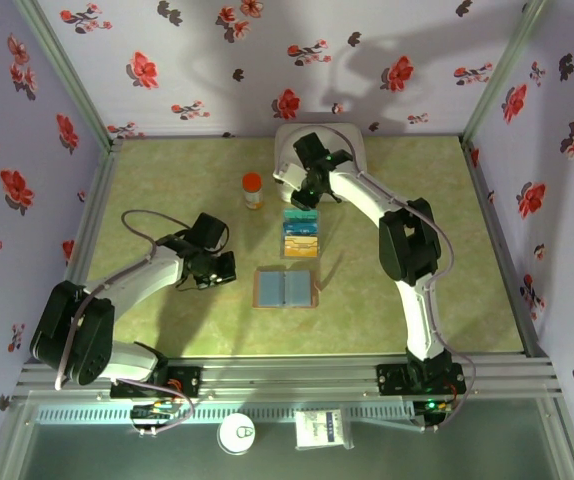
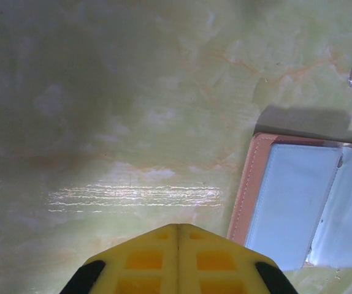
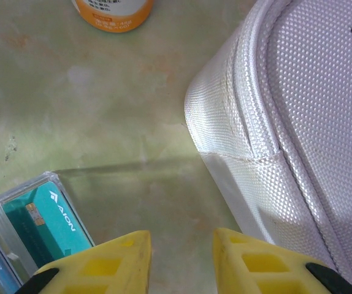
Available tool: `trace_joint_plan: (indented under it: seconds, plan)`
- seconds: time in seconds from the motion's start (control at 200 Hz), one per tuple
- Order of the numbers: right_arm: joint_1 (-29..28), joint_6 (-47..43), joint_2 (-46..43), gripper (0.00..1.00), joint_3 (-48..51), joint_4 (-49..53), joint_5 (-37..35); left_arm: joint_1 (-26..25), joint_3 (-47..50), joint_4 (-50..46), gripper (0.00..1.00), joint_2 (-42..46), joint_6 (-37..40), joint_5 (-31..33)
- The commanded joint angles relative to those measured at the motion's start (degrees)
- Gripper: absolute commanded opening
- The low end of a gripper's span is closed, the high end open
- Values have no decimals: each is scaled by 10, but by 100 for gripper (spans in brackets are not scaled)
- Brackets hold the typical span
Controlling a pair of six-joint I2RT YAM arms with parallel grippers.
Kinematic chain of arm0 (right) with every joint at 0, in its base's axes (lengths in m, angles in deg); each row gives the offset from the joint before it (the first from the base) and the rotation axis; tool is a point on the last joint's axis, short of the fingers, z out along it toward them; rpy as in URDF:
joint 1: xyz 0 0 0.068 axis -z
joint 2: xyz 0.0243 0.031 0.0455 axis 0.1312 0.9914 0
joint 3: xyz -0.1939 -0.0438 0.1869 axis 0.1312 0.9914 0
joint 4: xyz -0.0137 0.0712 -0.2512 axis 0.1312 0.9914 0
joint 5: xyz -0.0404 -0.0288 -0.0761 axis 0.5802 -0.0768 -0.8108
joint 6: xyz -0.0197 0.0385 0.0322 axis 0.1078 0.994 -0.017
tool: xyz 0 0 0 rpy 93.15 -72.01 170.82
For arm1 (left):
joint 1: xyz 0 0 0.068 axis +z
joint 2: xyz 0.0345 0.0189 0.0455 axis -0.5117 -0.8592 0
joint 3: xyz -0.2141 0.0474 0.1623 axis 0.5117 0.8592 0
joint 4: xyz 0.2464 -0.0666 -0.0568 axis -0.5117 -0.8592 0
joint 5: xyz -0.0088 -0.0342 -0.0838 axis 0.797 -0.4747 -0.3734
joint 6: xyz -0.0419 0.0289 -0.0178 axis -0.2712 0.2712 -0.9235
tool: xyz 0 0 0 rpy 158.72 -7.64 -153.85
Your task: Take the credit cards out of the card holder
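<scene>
Brown holder [image 1: 286, 288] open flat mid tabletop [image 1: 377, 298], blue-grey panels up, cards [image 1: 301, 233] just behind it in clear tray [image 3: 22, 190], left tool [image 2: 177, 229] closed, empty, beside holder, right tool [image 3: 182, 245] part open, empty, between cards and white case [image 3: 298, 122]

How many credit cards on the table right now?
3: teal card, orange-yellow card, blue card, overlapping in a row just beyond the open card holder. More may be hidden underneath.

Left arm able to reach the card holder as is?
Probably yes: the card holder lies open beside the left hand, bare table between them. The hand is shut, so it must open first.
</scene>
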Motion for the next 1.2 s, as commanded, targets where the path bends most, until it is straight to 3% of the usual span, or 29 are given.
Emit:
trace_joint_plan:
  seconds: [0.0, 0.235, 0.405, 0.595, 0.72, 0.795, 0.9, 0.95, 1.195]
  plan:
    - [-3, -2, -14, 32, -4, 4, -7, 7, 3, 0, 4, 7, 10, 4]
    - [-3, 9, -49, 33, 15, -7, -11, 19, 3, 3, 5, 14, 20, 13]
    - [5, 39, -118, 34, 91, -51, -27, 44, 3, 1, 15, 35, 39, 57]
    - [28, 97, -219, 41, 224, -129, -75, 95, 8, 14, 48, 55, 74, 119]
    - [53, 143, -283, 51, 318, -184, -117, 132, -5, 23, 70, 46, 101, 152]
    - [68, 167, -319, 62, 376, -219, -145, 147, -17, 24, 99, 37, 119, 186]
    - [90, 201, -366, 83, 455, -271, -181, 169, -29, 28, 100, 28, 142, 232]
    - [101, 219, -384, 98, 491, -300, -196, 179, -28, 38, 100, 28, 154, 257]
    - [158, 289, -426, 99, 640, -432, -271, 210, 1, 122, 100, 26, 223, 410]
